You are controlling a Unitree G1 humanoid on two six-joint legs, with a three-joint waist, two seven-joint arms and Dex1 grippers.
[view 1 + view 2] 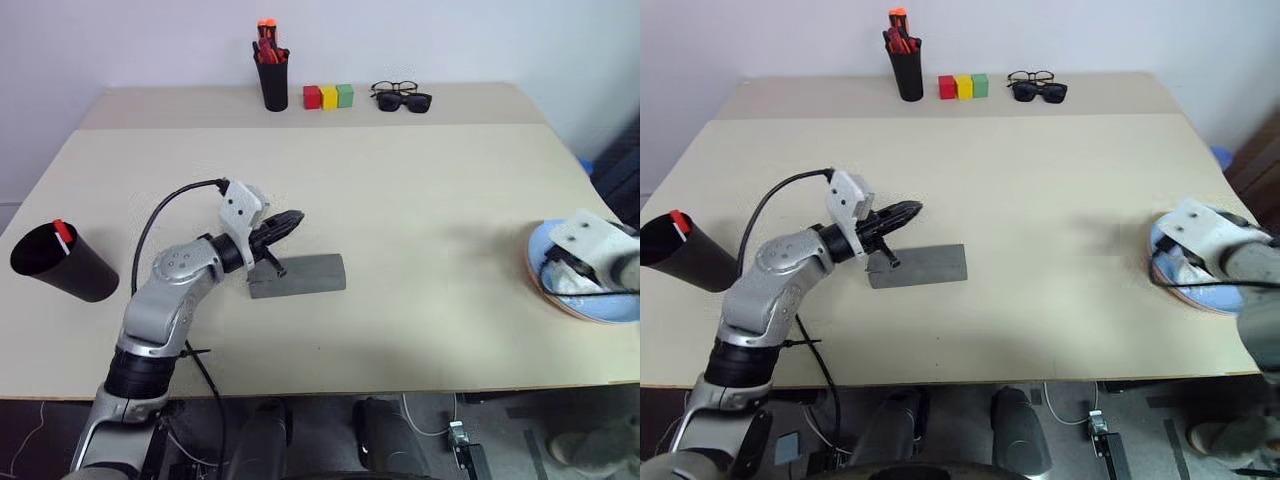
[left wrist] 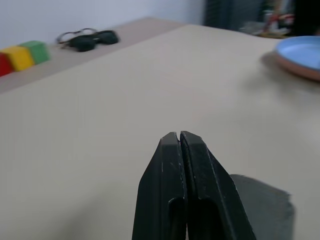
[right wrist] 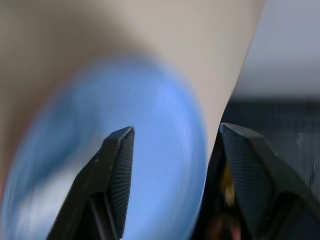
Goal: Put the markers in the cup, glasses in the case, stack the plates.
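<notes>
Shut left pincer (image 2: 180, 137); head view shows cup (image 1: 60, 262).

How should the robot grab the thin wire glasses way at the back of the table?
Probably by the bridge or top rim of the thin dark wire-rimmed glasses, coming down from above. They sit at the table's far edge, pressed right against the black sunglasses just in front, so a low approach from the front would likely hit those first. The frame is thin, so a narrow pinch suits it.
</notes>
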